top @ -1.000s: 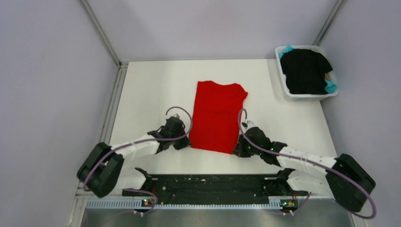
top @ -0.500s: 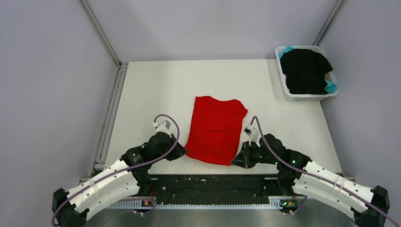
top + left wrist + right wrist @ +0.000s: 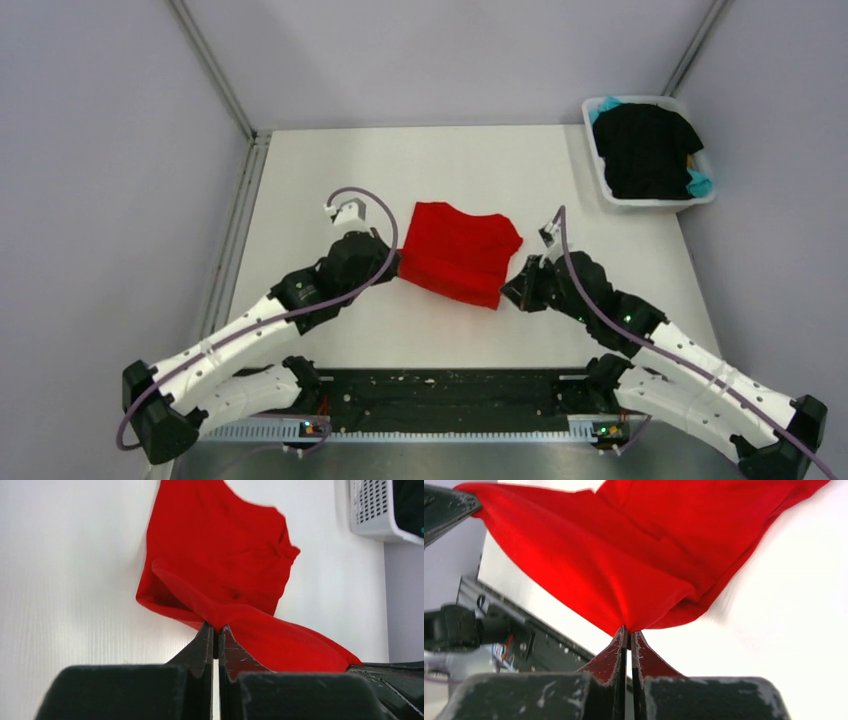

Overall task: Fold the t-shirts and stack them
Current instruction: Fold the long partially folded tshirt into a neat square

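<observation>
now the left gripper and right gripper are each clamped on a near hem corner of the red shirt, lifted mid-table. its collar end lies flat just beyond both claws, with the long axis running near-to-far, so the hem likely carries straight over.

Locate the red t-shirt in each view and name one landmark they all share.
Top external: red t-shirt mid-table, between the left gripper and right gripper.
Left wrist: upper centre, its edge pinched by the left gripper.
Right wrist: fills the upper half, pinched by the right gripper.
Shared landmark: the white table under it.
</observation>
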Action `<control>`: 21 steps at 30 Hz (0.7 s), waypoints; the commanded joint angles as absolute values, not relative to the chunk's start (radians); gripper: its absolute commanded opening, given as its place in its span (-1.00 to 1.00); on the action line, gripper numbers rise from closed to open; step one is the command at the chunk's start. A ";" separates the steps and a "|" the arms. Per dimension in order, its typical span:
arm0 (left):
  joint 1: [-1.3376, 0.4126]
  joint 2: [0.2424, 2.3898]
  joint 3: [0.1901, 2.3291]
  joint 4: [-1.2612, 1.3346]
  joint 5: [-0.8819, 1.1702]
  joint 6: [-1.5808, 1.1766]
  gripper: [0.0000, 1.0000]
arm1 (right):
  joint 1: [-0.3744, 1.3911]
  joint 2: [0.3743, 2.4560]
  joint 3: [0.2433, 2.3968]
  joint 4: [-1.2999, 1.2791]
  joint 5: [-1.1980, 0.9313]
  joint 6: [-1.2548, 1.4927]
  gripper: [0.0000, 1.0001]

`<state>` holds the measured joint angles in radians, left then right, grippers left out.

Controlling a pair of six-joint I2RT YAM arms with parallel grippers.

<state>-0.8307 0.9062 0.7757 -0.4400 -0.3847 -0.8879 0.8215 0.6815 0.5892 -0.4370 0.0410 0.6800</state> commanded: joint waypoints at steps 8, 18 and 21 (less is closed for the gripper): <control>-0.615 1.196 1.032 -0.302 -0.269 -0.755 -1.00 | 0.629 0.751 0.733 -0.392 0.106 0.550 -1.00; -0.523 1.436 1.217 -0.279 -0.263 -0.690 -1.00 | 0.379 0.977 0.788 -0.238 -0.096 0.505 -1.00; -0.502 1.536 1.279 -0.299 -0.238 -0.682 -1.00 | 0.333 1.050 0.807 -0.225 -0.111 0.495 -1.00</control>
<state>-0.5529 1.4498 1.1812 -0.3149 -0.1822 -0.7353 0.3985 0.9855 0.7441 -0.2699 -0.0883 0.5446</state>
